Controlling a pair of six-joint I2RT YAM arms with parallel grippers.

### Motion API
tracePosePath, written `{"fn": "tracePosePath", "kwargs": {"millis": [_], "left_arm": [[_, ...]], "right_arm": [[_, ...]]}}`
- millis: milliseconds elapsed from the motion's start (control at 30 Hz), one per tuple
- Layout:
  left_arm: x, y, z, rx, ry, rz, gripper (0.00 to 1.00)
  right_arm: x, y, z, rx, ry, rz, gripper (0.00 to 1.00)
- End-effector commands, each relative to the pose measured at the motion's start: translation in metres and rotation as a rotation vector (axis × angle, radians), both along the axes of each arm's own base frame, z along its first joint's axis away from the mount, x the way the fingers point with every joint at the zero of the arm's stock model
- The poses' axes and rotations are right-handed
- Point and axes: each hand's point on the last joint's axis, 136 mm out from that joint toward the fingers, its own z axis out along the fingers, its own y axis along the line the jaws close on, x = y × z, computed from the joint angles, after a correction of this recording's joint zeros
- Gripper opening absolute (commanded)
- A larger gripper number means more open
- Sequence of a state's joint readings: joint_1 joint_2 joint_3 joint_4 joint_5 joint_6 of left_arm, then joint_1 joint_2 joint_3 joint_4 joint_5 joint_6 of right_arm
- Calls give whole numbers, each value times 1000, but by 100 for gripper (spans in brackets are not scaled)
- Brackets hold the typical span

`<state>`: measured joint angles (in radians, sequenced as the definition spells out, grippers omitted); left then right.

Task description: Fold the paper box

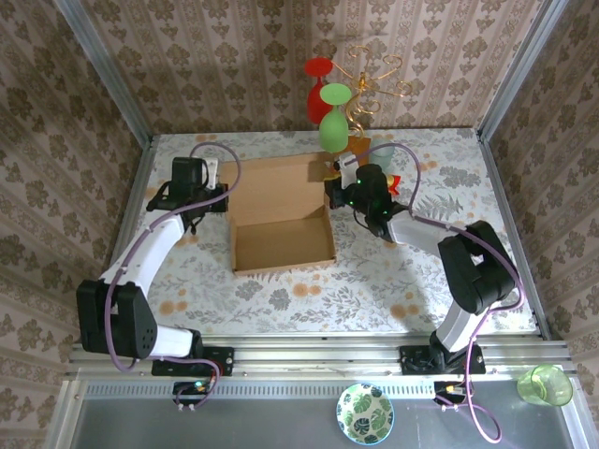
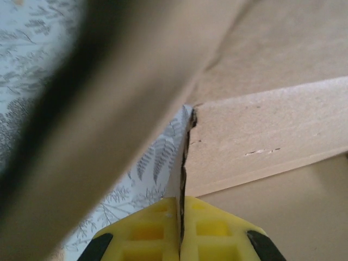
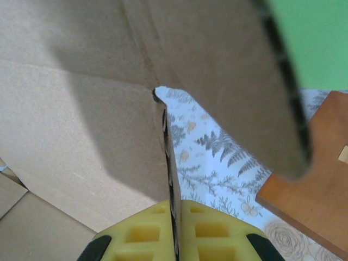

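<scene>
The paper box [image 1: 281, 215] lies open in the middle of the table, its brown tray toward the near side and its lid panel raised toward the back. My left gripper [image 1: 223, 198] is at the lid panel's left edge. In the left wrist view its yellow pads [image 2: 209, 228] are shut on the thin edge of that cardboard panel [image 2: 261, 141]. My right gripper [image 1: 330, 194] is at the lid panel's right edge, and its yellow pads [image 3: 209, 231] are likewise shut on the upright cardboard edge [image 3: 81, 136]. A blurred flap hangs close above each wrist camera.
A gold wire rack [image 1: 374, 75] holding a red glass [image 1: 318, 89] and a green glass [image 1: 333, 117] stands at the back, just behind the box. Its wooden base [image 3: 310, 163] is close to my right gripper. A green cup [image 1: 546, 384] and a leaf-patterned bowl [image 1: 365, 412] sit on the front ledge.
</scene>
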<state>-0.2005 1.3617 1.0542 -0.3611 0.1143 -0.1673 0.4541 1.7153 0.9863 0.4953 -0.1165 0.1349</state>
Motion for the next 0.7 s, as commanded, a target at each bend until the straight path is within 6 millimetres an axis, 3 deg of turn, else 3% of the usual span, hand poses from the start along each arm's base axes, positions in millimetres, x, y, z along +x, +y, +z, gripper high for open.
{"fn": "tracePosePath", "kwargs": {"millis": [0, 133, 367, 567, 667], "left_arm": [[13, -4, 42, -126, -183, 51, 0], [19, -2, 54, -183, -295, 65, 0], [24, 15, 37, -253, -347, 102, 0], [21, 23, 26, -285, -396, 129, 0], [15, 24, 30, -318, -452, 138, 0]], "right_arm": [[16, 10, 43, 170, -130, -98, 0], [32, 16, 49, 253, -159, -148, 0], [53, 30, 39, 293, -191, -179, 0], [55, 33, 24, 313, -212, -196, 0], [51, 32, 23, 311, -233, -195, 0]]}}
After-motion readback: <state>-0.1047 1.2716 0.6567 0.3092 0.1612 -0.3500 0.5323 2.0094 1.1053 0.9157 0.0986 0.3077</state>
